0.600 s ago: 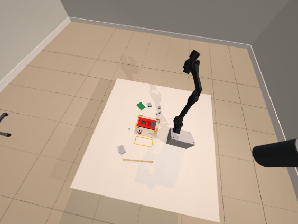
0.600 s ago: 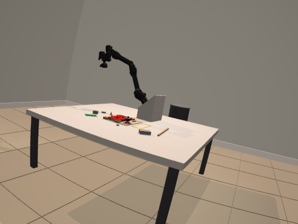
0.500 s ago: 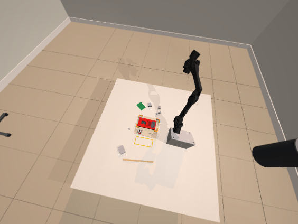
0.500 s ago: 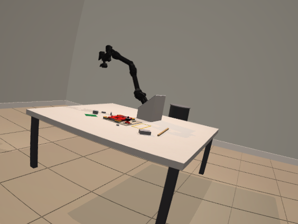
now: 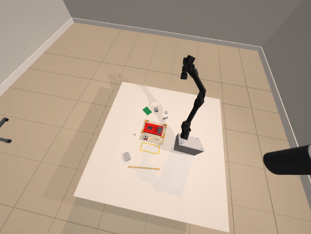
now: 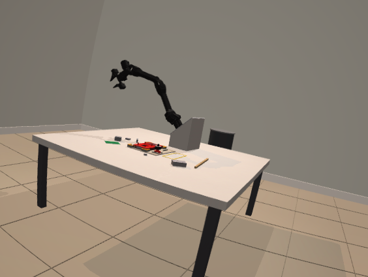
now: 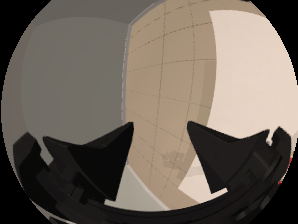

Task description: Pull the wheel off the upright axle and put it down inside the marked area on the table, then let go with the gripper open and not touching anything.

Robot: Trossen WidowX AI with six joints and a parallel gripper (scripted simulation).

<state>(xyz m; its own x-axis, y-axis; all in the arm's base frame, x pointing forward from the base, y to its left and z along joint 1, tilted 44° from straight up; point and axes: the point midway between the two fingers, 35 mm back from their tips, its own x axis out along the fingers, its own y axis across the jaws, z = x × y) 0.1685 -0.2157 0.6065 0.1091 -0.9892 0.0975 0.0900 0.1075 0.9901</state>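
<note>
Grey wheel far below hand

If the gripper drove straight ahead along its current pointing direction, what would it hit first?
Probably nothing on the table. The open, empty gripper hangs high and, in the wrist view, aims at the tiled floor beside the table's edge. Depth is unclear, but the floor looks first.

A white-topped desk on black legs carries a grey wedge-shaped base block. From behind that block a black jointed arm rises and reaches left — its hand hangs high above the desk, fingers apart, gripping nothing. Just left of the block lies a red board; in front of it, a yellow outlined rectangle.
</note>
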